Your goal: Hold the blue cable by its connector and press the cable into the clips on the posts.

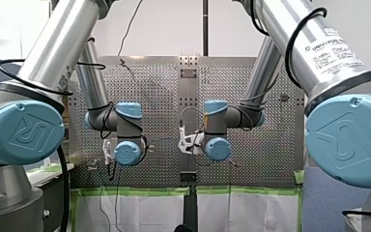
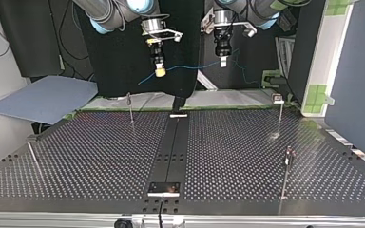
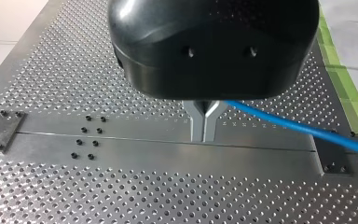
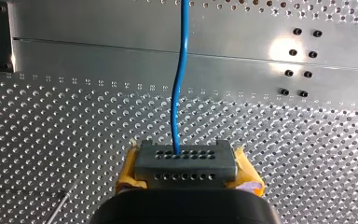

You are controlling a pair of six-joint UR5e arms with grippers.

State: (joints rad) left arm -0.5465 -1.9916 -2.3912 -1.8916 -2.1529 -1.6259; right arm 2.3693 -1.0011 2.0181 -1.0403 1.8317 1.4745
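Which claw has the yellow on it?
My right claw, at the top view's left: yellow pads squeeze the grey connector. My left claw has plain metal fingers pinching the blue cable.

Both wrists point forward, my left arm point(image 1: 34, 67) and my right arm point(image 1: 319, 53) bent inward. My left gripper point(image 3: 204, 137): metal fingers point(image 3: 196, 122) closed tip to tip. My right gripper point(image 4: 186, 169): yellow pads point(image 4: 127, 170) clamped on the connector point(image 4: 186, 158).

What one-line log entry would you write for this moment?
right gripper: shut on connector | left gripper: shut on cable | cable: in air, off posts
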